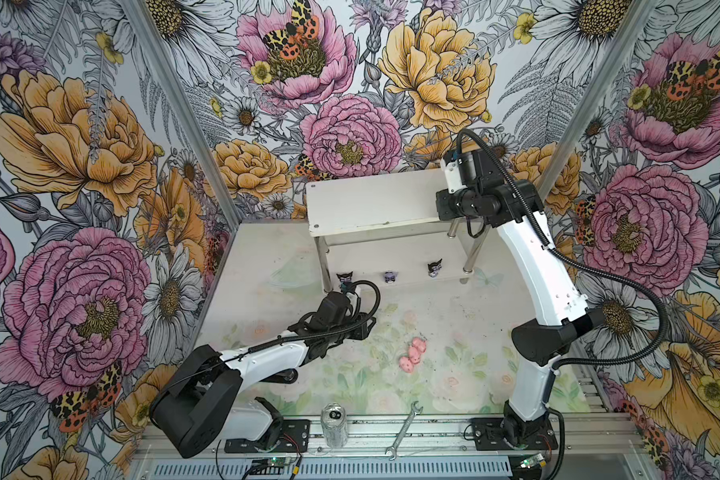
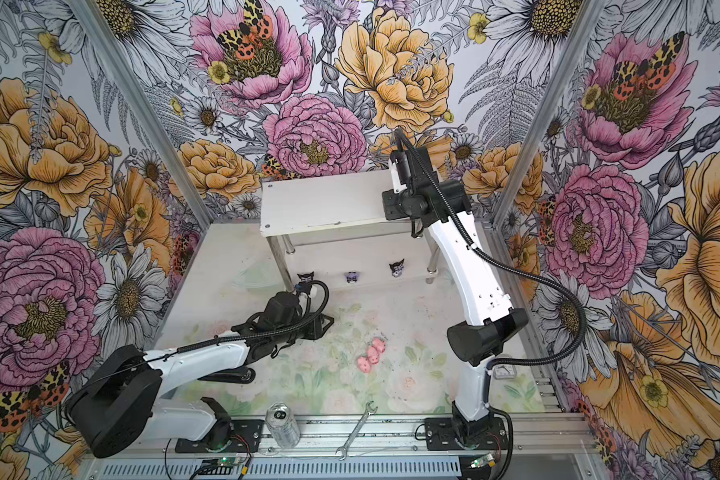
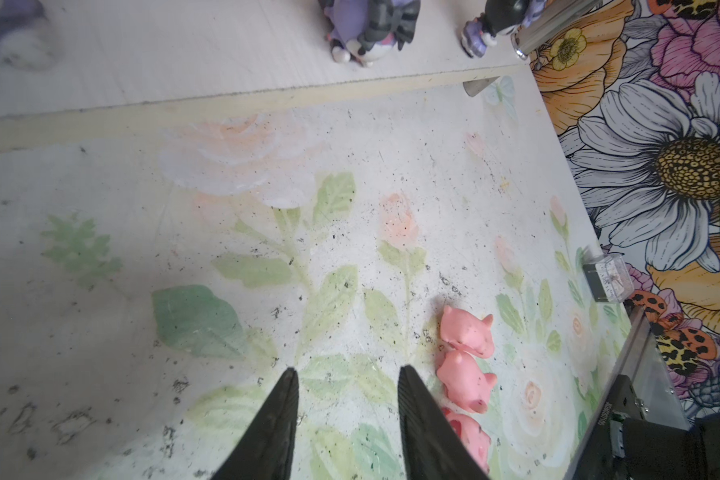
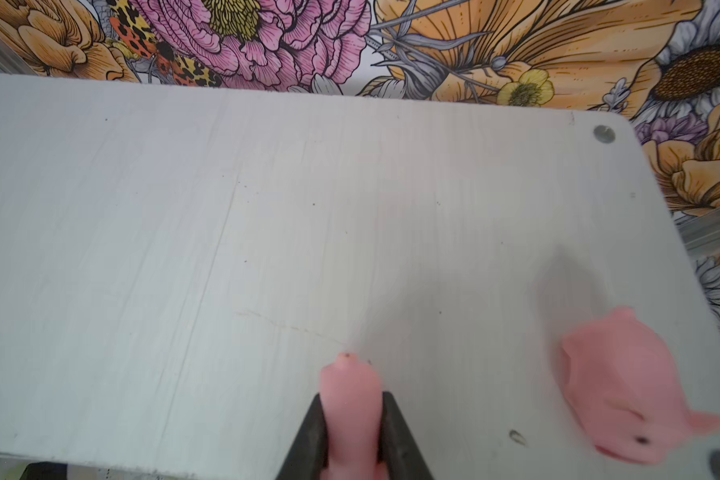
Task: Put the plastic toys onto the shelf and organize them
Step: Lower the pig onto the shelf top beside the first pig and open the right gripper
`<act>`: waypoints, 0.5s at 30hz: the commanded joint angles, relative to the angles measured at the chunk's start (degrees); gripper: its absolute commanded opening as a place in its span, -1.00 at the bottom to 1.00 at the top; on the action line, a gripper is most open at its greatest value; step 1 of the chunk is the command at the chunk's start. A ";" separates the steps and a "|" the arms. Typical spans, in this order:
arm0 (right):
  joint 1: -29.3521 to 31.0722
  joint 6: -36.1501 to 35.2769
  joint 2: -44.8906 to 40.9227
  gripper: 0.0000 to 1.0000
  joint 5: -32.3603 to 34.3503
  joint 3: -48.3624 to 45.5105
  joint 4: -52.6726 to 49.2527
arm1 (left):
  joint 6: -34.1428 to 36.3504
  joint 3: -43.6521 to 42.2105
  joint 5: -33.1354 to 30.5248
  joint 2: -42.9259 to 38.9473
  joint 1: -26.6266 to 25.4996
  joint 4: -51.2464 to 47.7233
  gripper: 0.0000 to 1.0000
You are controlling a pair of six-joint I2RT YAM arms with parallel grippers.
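We find no text, label, brand, number or sign that reads legibly in any view.

Two items carry marks that we cannot resolve:

1. In the left wrist view, a black part (image 3: 607, 419) at the edge of the counter bears one short line of white lettering. It is too small and too blurred to read.
2. In both top views, the lid of the clear can (image 1: 334, 426) (image 2: 282, 424) shows dark marks. We cannot tell whether they are characters.
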 commanded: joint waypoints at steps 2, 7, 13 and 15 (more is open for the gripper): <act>0.04 0.89 1.96 -0.55 -3.72 3.30 -0.24 | 0.33 0.26 -0.11 1.16 0.44 0.52 -0.17; -0.02 1.50 3.82 -0.55 -3.84 5.19 -0.22 | 0.34 0.24 -0.07 1.45 0.43 0.72 -0.16; 0.00 2.51 5.53 -0.54 -3.65 7.25 -0.20 | 0.45 0.06 -0.12 1.54 0.64 0.51 -0.16; 0.06 2.74 5.76 -0.54 -3.48 7.27 -0.23 | 0.46 0.05 -0.26 1.62 0.71 0.53 -0.16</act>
